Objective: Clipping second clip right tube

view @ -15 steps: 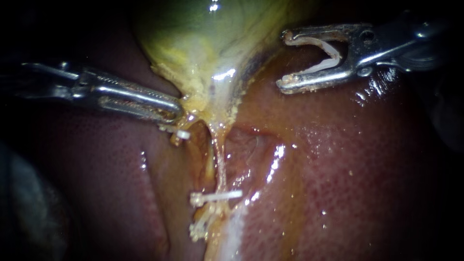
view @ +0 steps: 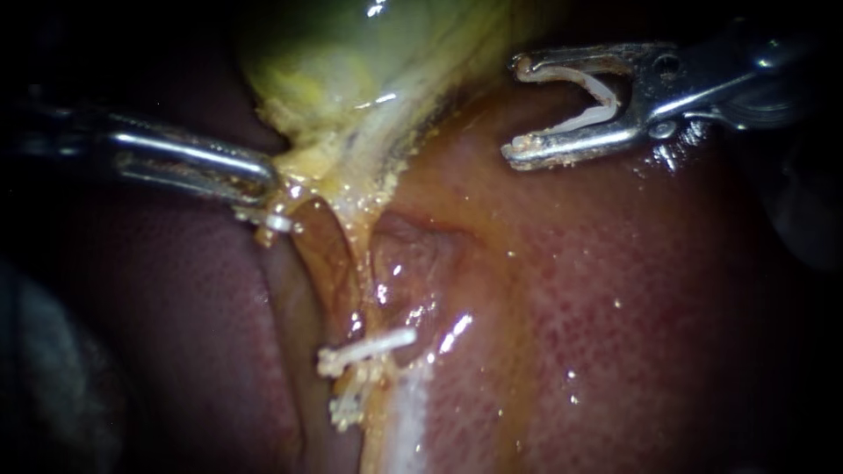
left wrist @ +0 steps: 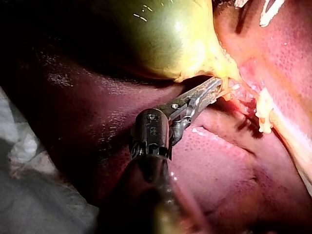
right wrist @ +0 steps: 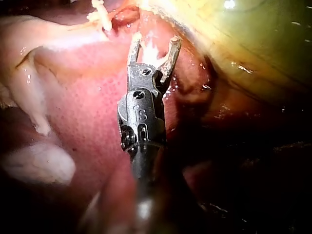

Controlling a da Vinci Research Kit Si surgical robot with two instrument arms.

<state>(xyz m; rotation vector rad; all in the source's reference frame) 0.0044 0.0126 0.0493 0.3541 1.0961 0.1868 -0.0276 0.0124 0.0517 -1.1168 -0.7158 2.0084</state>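
The green-yellow gallbladder (view: 351,53) hangs at the top of the endoscope view. My left instrument (view: 263,180) is shut on its yellowish neck tissue, as the left wrist view also shows (left wrist: 214,87). From the neck a thin tube (view: 358,263) runs down to a white clip (view: 369,345) lying across it. A second white clip (view: 345,410) sits just below. My right instrument (view: 516,110) hovers over the liver (view: 615,307), right of the neck. Its jaws stand wide apart with a white clip held between them (right wrist: 153,44), and they touch no tissue.
A small white clip piece (view: 277,221) hangs just under the left jaws. Wet red liver surrounds the tube on both sides (left wrist: 219,161). Pale cloth (left wrist: 29,195) lies beside the left instrument's shaft. The gallbladder (right wrist: 253,39) bulges beside the right jaws.
My left instrument has pulled the gallbladder neck to the left and slightly up. The tube and its clips have shifted left with it. The right instrument has not moved.
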